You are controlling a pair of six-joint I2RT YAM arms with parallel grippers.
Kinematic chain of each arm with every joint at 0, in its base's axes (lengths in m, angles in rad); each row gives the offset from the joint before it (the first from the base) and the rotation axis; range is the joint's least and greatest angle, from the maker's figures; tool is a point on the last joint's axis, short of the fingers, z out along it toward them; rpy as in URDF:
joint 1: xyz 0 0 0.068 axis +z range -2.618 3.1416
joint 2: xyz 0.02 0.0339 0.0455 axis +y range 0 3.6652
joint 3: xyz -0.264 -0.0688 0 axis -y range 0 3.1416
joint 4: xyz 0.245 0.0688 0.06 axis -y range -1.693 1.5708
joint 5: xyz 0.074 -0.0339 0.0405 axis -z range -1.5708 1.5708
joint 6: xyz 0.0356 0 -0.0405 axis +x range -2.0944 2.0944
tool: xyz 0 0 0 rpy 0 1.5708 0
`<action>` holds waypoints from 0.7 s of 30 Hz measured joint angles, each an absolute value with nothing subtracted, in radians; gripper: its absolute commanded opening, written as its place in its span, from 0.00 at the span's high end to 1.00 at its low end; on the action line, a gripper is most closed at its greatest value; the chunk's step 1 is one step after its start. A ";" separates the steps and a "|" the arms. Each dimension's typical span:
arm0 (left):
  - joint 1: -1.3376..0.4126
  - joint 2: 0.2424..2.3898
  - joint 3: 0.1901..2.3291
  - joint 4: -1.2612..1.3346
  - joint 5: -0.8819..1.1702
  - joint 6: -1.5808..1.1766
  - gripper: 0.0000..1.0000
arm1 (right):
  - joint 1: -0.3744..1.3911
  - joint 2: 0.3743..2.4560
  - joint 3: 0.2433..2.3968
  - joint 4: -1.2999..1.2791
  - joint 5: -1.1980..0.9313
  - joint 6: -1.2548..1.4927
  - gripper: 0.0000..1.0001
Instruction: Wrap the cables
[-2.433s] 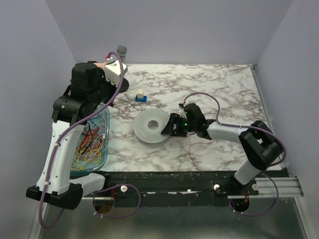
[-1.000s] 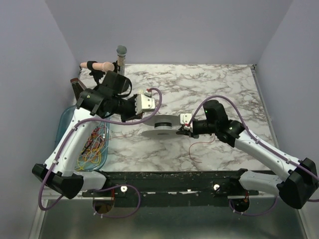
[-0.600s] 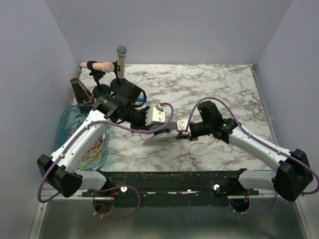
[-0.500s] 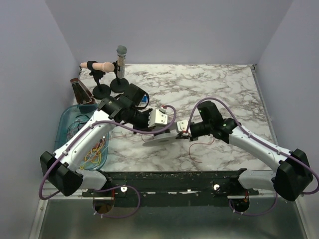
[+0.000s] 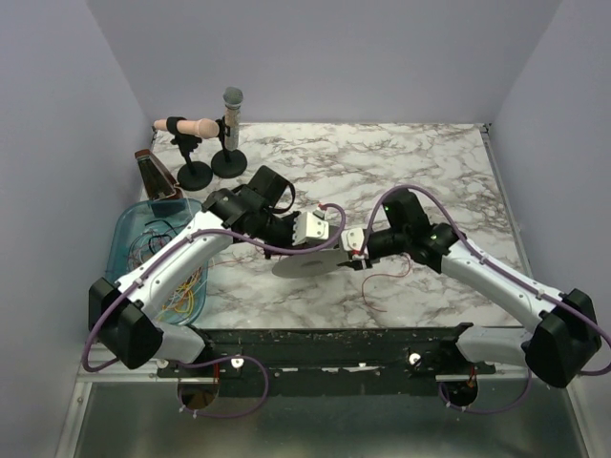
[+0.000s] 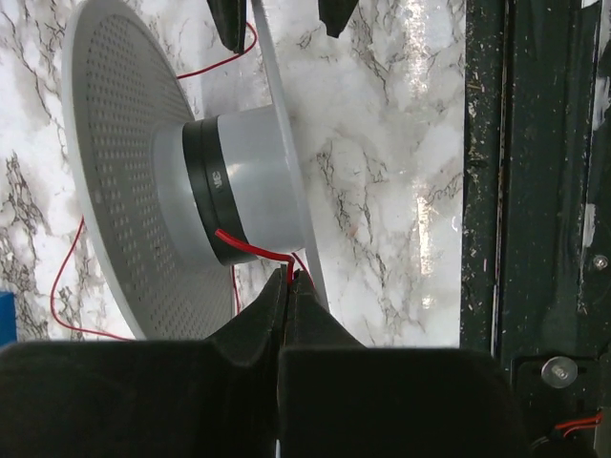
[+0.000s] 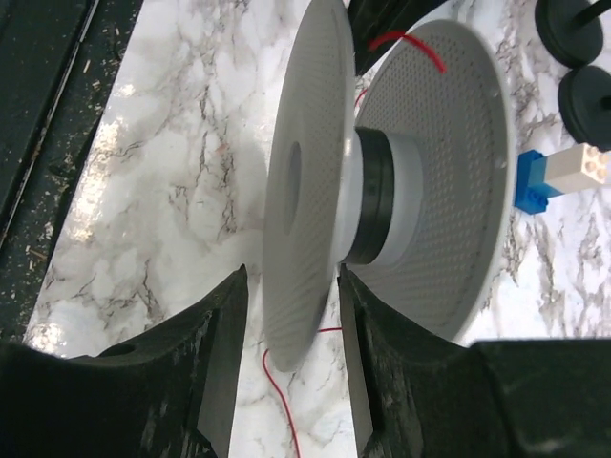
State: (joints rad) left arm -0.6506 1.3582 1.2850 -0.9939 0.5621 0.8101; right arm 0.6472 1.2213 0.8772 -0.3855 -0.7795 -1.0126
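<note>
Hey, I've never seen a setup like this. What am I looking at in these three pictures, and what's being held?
Two robot arms sit at the near edge of a marble table. One picture looks down from above; the other two come from cameras on each wrist. Between the arms is a pale grey spool. The left tool pinches a thin red cable that runs onto the spool's core. The right tool is open, straddling the rim of one spool disc. At the left, a blue tray holds more coloured cables.
</note>
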 measured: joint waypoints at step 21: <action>-0.653 1.384 1.231 -0.762 0.524 0.521 1.00 | 0.603 1.063 0.870 -0.112 -0.799 -0.593 0.32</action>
